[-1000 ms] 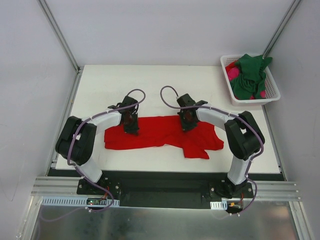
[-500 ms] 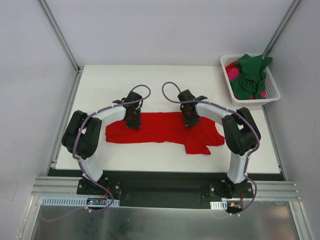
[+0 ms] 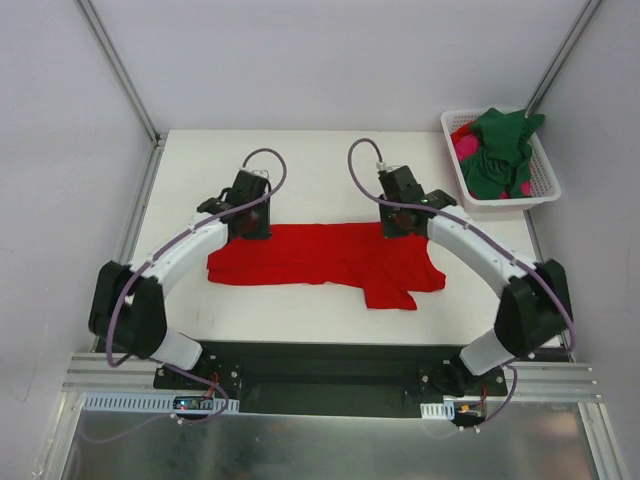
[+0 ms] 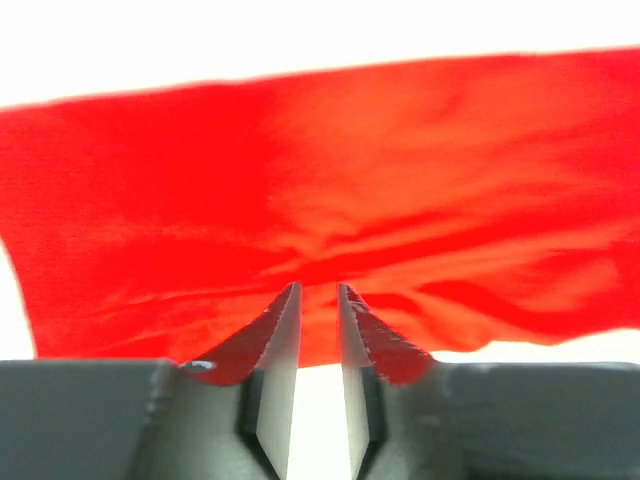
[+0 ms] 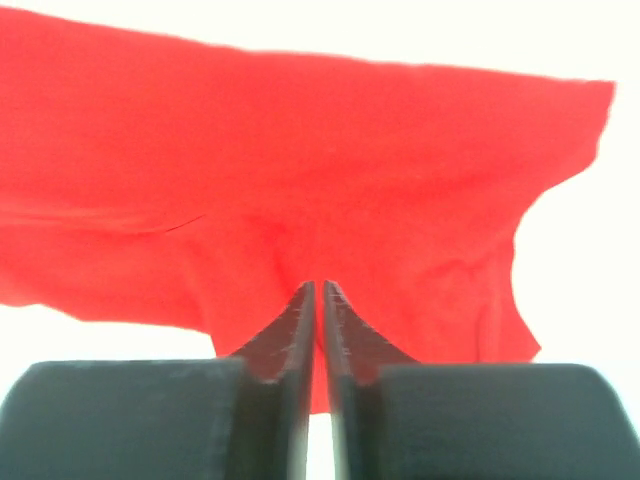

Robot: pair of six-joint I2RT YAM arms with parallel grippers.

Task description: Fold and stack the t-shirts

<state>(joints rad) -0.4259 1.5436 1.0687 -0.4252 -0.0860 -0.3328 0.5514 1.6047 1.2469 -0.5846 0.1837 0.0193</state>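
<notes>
Right now my left pincer [image 4: 318,290] is cracked slightly apart, right pincer [image 5: 319,288] closed, both empty over the red t-shirt [image 3: 320,258] spread mid-frame; green t-shirt [image 3: 498,152] and pink t-shirt [image 3: 466,148] in basket [image 3: 548,186], upper right

Lab test cell: plain white panels [image 3: 330,60], aluminium frame [image 3: 120,70].

The overhead view is bright, evenly lit and sharp, with only faint, soft shadows on the white tabletop [image 3: 300,160]. Both wrist views blow the tabletop out to blank white. In them the bright red cloth t-shirt [image 4: 400,180] looks oversaturated, and the near dark fingers [image 4: 275,370] are soft-focused.
</notes>
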